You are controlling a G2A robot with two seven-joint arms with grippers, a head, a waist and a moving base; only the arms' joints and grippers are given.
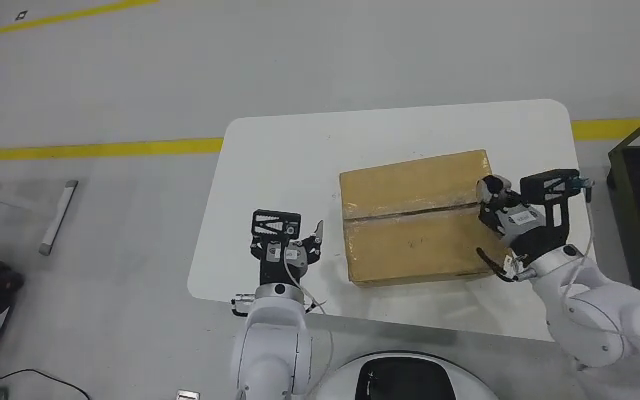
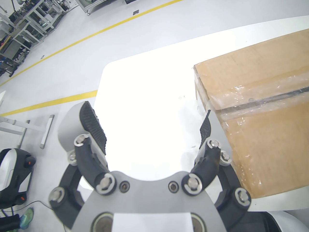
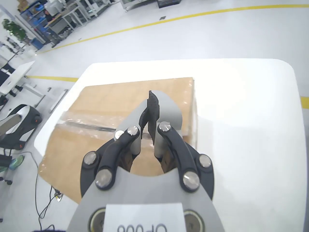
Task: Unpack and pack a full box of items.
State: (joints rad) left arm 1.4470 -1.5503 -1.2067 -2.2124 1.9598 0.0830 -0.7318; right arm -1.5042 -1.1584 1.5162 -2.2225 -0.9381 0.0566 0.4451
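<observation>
A closed brown cardboard box [image 1: 418, 215] lies on the white table [image 1: 290, 160], its top seam covered with clear tape [image 2: 265, 97]. My left gripper [image 1: 300, 240] hovers over bare table just beside the box's left side, open and holding nothing; in the left wrist view its fingers [image 2: 93, 126] are spread wide, the box [image 2: 260, 112] close by one fingertip. My right gripper [image 1: 484, 190] sits over the box's right end near the seam. In the right wrist view it [image 3: 151, 107] is shut with nothing held, above the box [image 3: 101, 107].
The table's far half [image 1: 400, 130] is bare and white. Yellow floor lines [image 1: 110, 149] run past the table. A dark cabinet edge [image 1: 628, 165] stands off the table's right side. A grey bar [image 1: 58, 215] lies on the floor to the left.
</observation>
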